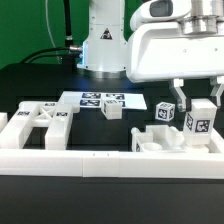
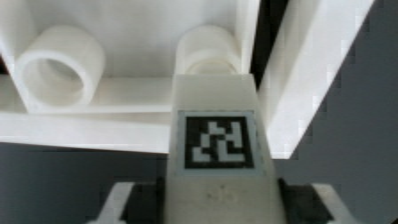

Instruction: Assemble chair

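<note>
At the exterior view's left, a white cross-braced panel (image 1: pixel 40 125) of the chair is seen lying flat on the black table (image 1: pixel 30 85), just behind the long white border rail (image 1: pixel 60 158). Toward the middle, the marker board (image 1: pixel 100 99) is laid flat, and a small white block (image 1: pixel 113 111) is set at its near edge. Behind these, the base of the arm (image 1: pixel 105 40) is seen upright.

Right of the middle, a short tagged piece (image 1: pixel 163 113) is stood upright beside a chunky white panel (image 1: pixel 165 143), which is placed just behind the rail.

At the exterior view's right, the gripper (image 1: pixel 198 104) is held above that panel, and its two fingers are clamped on a tagged white bar (image 1: pixel 201 122), which is gripped by its upper part with its tag turned toward the camera.

In the wrist view, the same bar (image 2: pixel 222 140) is shown pinched between the fingers (image 2: pixel 128 202) of the gripper (image 2: pixel 217 200). Beyond it, the panel (image 2: pixel 107 110) is seen with two round stubs (image 2: pixel 63 78). The bar's far end is lined up with the second stub (image 2: pixel 214 55); whether the two are touching cannot be told.
</note>
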Controlling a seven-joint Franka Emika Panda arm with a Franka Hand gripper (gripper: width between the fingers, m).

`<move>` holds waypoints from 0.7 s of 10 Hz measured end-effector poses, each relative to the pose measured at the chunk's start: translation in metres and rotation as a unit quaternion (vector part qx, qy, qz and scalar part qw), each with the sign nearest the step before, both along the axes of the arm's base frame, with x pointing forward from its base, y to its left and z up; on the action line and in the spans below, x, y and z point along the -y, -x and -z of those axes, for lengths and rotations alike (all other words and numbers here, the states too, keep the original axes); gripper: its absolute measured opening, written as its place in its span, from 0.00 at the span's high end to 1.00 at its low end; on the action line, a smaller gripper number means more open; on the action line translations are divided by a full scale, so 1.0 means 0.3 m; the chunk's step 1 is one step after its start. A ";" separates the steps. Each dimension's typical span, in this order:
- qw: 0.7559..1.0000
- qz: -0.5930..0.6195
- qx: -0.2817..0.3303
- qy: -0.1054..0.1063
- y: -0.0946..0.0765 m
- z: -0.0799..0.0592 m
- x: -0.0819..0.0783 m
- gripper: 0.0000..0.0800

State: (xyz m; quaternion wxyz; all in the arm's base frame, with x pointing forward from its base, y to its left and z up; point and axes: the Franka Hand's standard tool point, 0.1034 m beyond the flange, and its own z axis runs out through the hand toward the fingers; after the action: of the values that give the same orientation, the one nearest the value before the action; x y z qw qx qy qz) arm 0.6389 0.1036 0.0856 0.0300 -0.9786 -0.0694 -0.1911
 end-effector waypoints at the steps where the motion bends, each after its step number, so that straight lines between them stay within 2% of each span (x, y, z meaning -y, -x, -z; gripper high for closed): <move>1: 1.000 0.000 0.012 -0.002 0.002 0.001 -0.018 0.64; 4: 1.000 -0.005 0.017 -0.001 0.005 0.001 -0.027 0.62; 5: 1.000 -0.005 0.017 -0.001 0.005 0.001 -0.028 0.40; 6: 1.000 -0.006 0.015 0.000 0.005 -0.002 -0.027 0.24; 7: 1.000 -0.008 0.012 0.000 0.002 -0.017 -0.026 0.24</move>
State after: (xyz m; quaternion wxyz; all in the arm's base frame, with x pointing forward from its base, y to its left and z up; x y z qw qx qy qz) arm 0.6381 0.1113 0.0906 0.0306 -0.9758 -0.0773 -0.2024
